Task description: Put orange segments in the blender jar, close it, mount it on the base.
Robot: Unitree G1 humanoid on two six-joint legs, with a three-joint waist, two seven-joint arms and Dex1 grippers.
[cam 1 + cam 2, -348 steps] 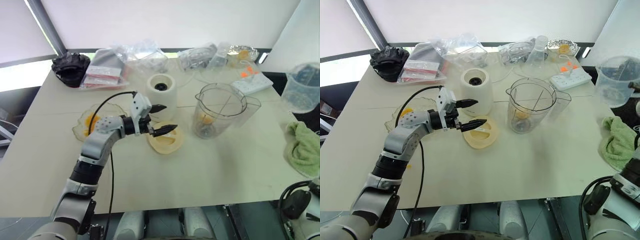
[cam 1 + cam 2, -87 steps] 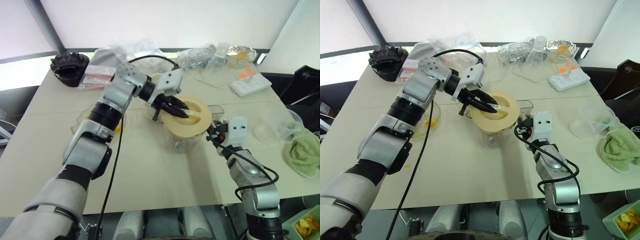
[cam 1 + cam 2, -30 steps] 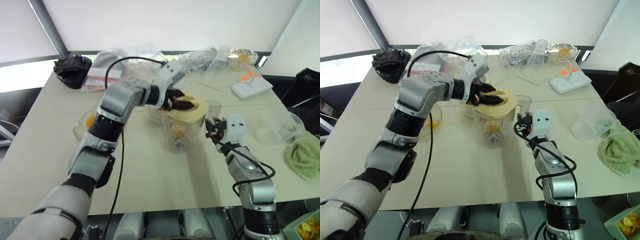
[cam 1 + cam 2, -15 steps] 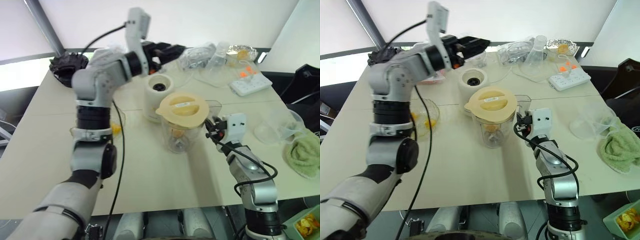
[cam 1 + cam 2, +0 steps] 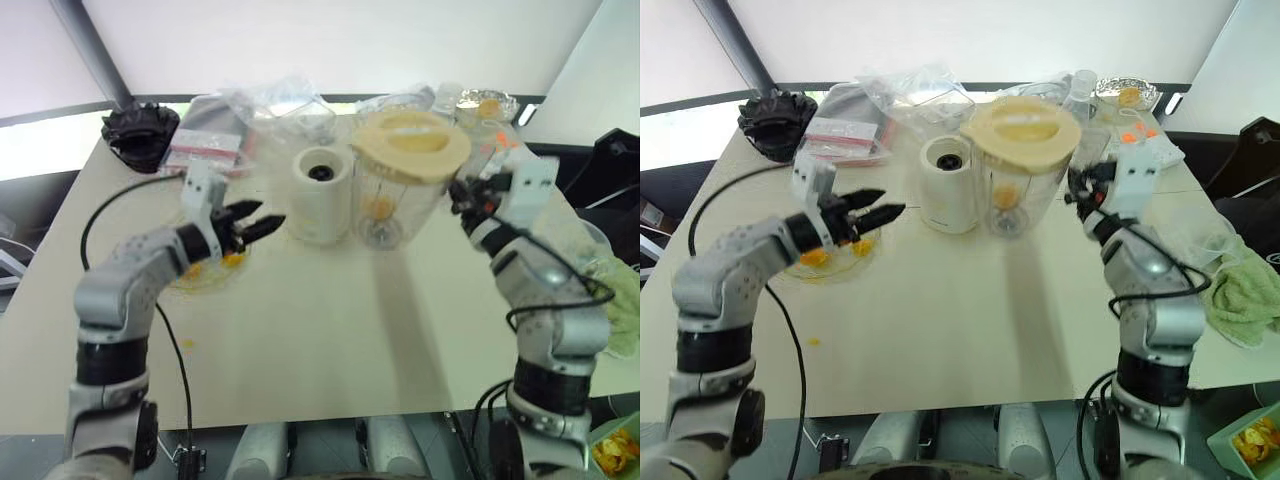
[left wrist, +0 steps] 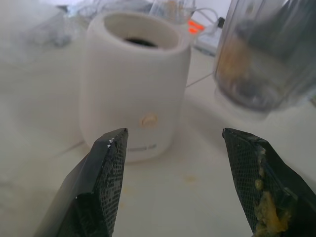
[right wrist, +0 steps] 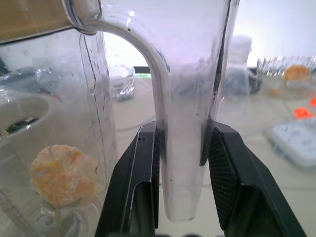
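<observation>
The big clear plastic blender jar (image 5: pixel 1012 185) with its cream round lid (image 5: pixel 1020 124) is up off the pale bench (image 5: pixel 970 320), and one orange segment (image 7: pixel 63 174) sits inside near the bottom. The right gripper (image 7: pixel 181 168) pinches the jar's clear handle (image 7: pixel 183 123) tight between its two black fingers. Seen from the head, the jar is at 9 o'clock from this gripper. The squat white plastic base (image 5: pixel 947 184) stands just beside the jar, at its 9 o'clock. The left gripper (image 5: pixel 872 211) is wide apart with nothing in it, and the base is at its 3 o'clock. A shallow clear dish (image 5: pixel 830 262) with orange bits lies under it.
</observation>
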